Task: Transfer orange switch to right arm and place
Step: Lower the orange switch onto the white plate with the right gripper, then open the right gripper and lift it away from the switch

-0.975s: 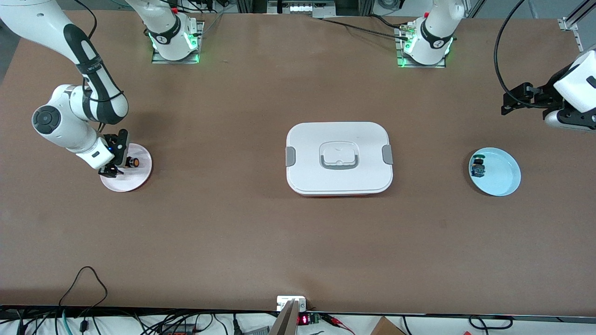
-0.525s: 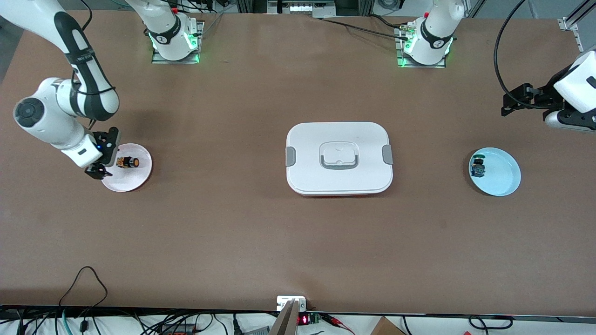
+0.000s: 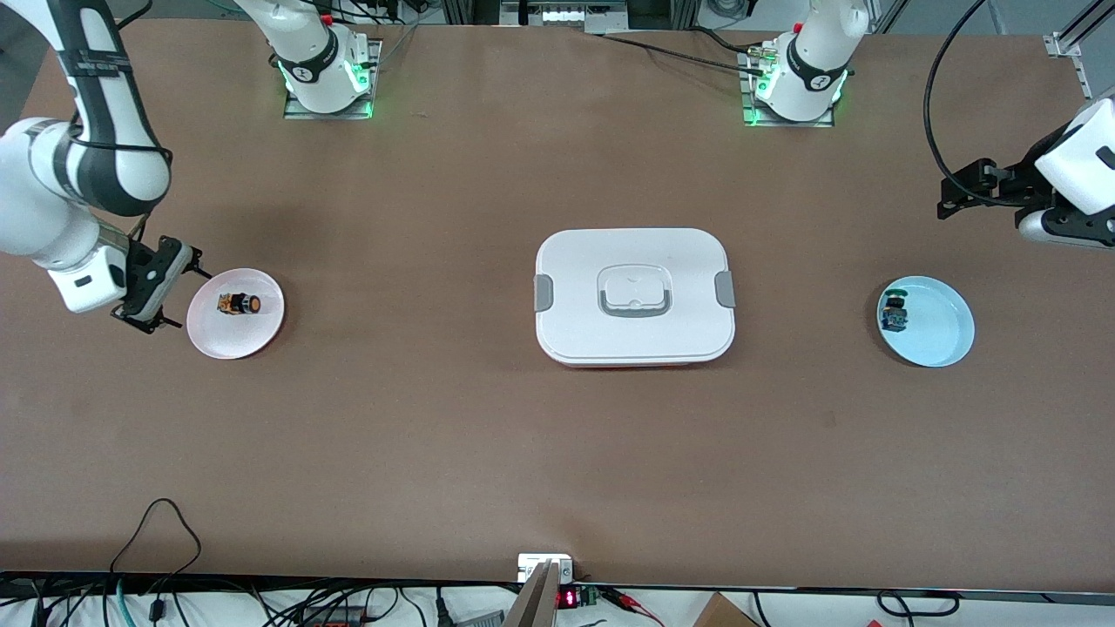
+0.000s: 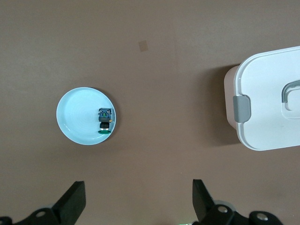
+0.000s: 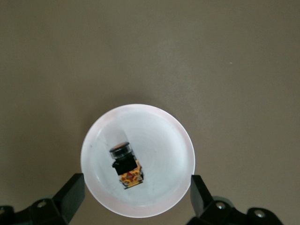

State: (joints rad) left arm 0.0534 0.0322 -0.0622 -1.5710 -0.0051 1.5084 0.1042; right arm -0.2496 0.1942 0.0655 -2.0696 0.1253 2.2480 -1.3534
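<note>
The orange switch point(image 3: 239, 304) lies on its side on a small pale pink plate point(image 3: 253, 335) near the right arm's end of the table. It also shows in the right wrist view point(image 5: 125, 168), black body with orange-yellow parts, on the plate point(image 5: 159, 136). My right gripper point(image 3: 157, 287) is open and empty, up in the air beside the plate; in its wrist view the gripper point(image 5: 136, 183) has its fingers wide apart above the plate. My left gripper point(image 3: 958, 187) waits open and empty, up in the air at the left arm's end of the table point(image 4: 138, 190).
A white lidded box point(image 3: 634, 296) with grey clips stands mid-table and shows in the left wrist view point(image 4: 272, 93). A light blue plate point(image 3: 941, 326) holds a small blue and green switch point(image 3: 894, 313) toward the left arm's end.
My right gripper has drawn back and up from over the pink plate toward the right arm's end of the table. The orange switch stays on the plate. The left arm has not moved.
</note>
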